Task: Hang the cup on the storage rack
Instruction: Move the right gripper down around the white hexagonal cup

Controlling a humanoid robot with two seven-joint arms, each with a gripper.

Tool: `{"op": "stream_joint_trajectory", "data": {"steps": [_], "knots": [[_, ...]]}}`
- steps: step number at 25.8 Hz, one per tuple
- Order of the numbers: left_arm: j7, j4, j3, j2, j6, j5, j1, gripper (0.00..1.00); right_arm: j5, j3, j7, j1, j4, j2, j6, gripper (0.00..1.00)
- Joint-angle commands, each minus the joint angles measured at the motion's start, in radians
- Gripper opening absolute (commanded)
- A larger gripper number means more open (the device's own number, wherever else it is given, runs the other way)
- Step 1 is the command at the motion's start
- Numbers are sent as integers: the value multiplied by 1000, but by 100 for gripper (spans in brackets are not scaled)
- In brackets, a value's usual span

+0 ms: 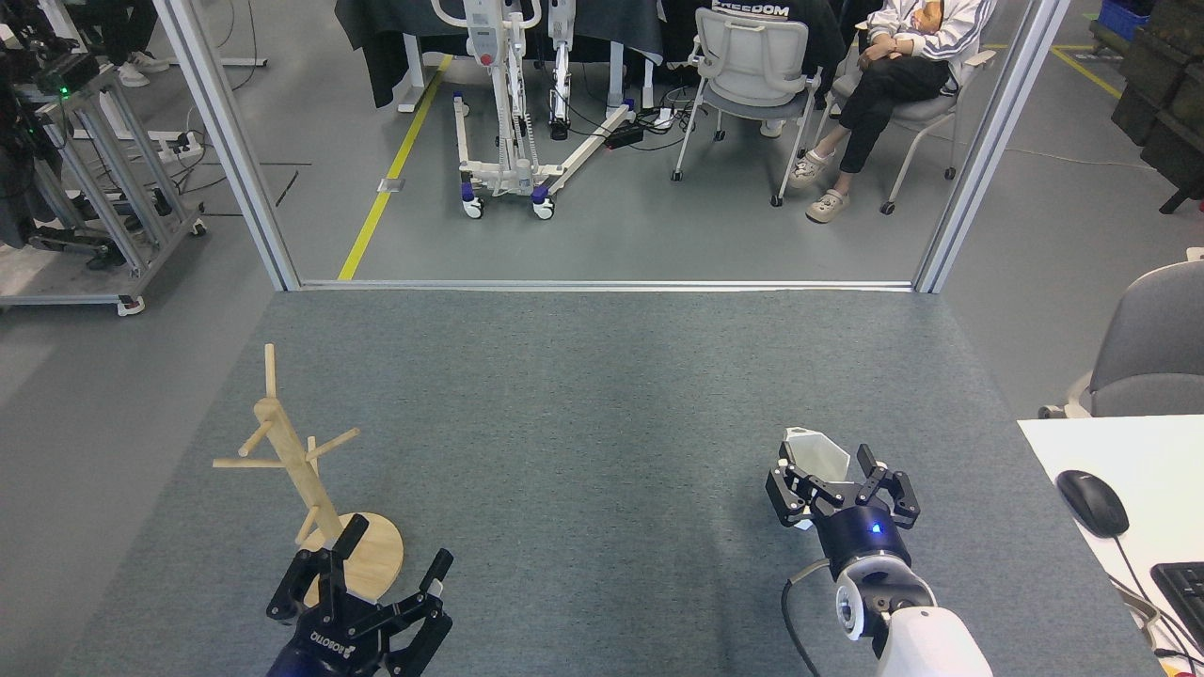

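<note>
The white faceted cup [815,453] stands upright on the grey carpeted table at the right, its small handle at the far left of the rim. My right gripper [833,466] is open with its fingers on either side of the cup's body, hiding the cup's lower half. The storage rack [299,475], a light wooden mug tree with a slanted post and thin pegs on a round disc base, stands at the left. My left gripper [395,548] is open at the bottom edge, by the rack's base, with one finger overlapping the disc.
A white desk [1138,461] with a black mouse [1091,502] and a keyboard [1183,592] adjoins the table's right edge. Beyond the table's far edge stand metal frame posts [226,141], a grey chair [752,66] and a seated person [894,75].
</note>
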Motion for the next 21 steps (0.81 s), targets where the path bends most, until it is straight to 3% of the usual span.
{"op": "stream_joint_trajectory", "data": {"steps": [1, 10, 21], "knots": [[0, 0, -7, -15, -4, 0, 13, 100, -7, 1, 5, -34, 73, -15, 0, 100], [3, 2, -28, -32, -7, 0, 33, 100, -10, 7, 5, -75, 123, -9, -3, 100], [21, 38, -45, -61, -11, 2, 54, 100, -32, 10, 3, -78, 116, -15, -74, 100]]}}
